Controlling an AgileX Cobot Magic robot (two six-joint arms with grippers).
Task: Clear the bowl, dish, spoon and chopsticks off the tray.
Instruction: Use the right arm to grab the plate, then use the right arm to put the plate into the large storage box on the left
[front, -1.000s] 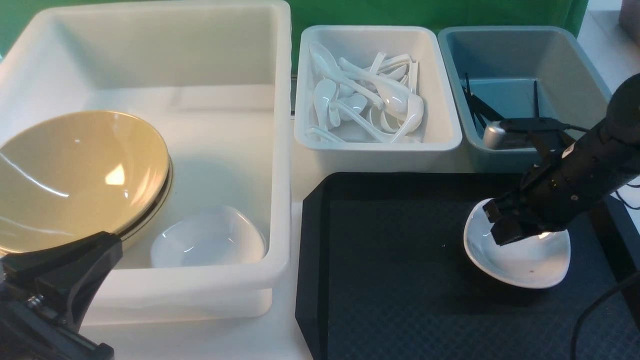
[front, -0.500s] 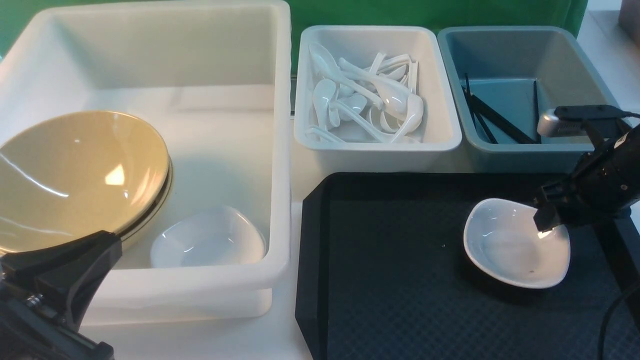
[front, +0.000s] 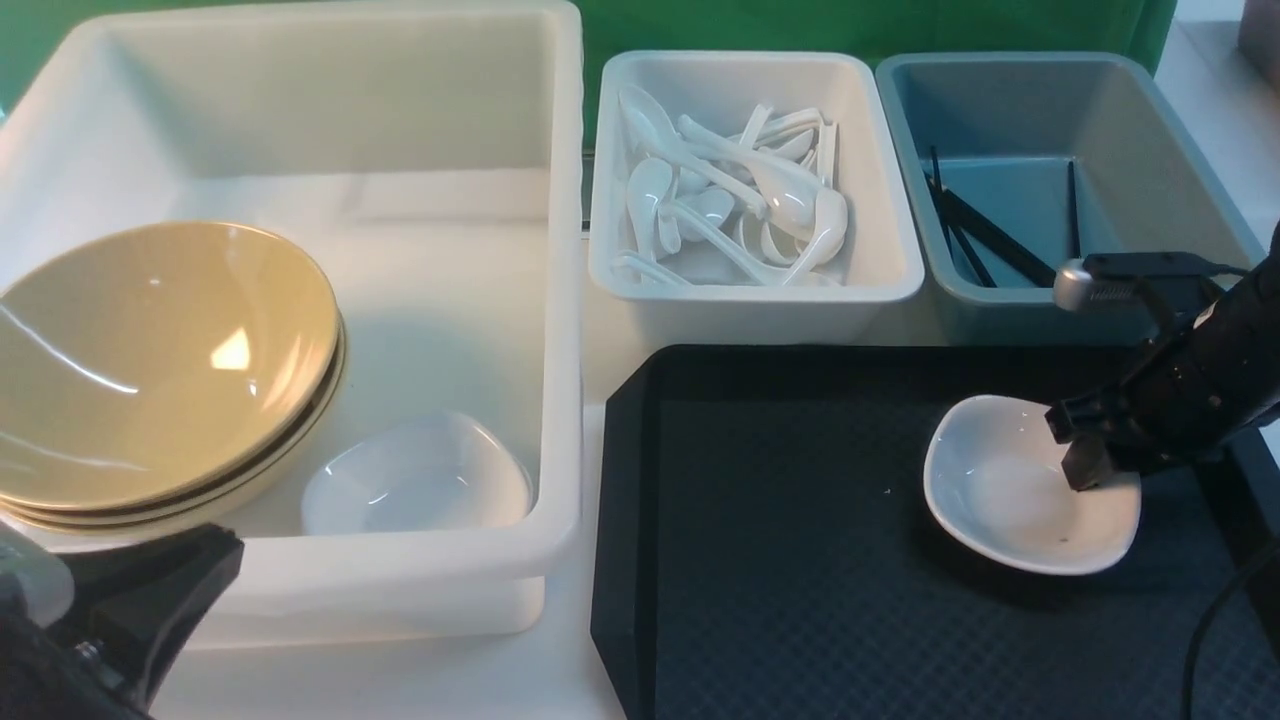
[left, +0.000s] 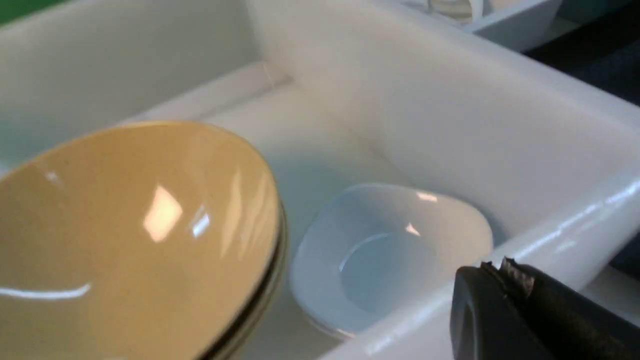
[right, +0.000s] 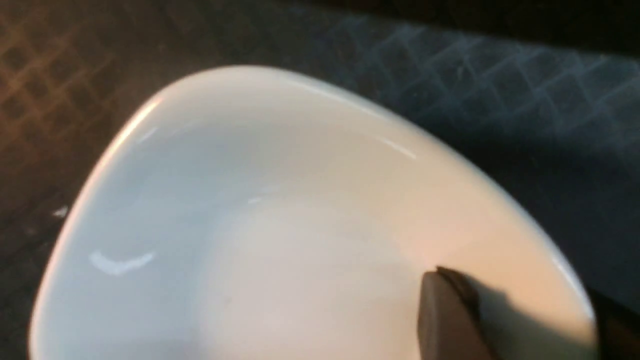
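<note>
We work the dish (front: 1000, 497); right gripper (front: 1087, 478) straddles its rim, whether pinching we cannot tell; next, clamp firmly, lift.

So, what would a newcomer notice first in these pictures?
The stacked tan bowls, large and glossy, inside the big white tub on the left. Then the lone white dish on the black tray at the right, with the right claw at its rim, one finger inside it.
</note>
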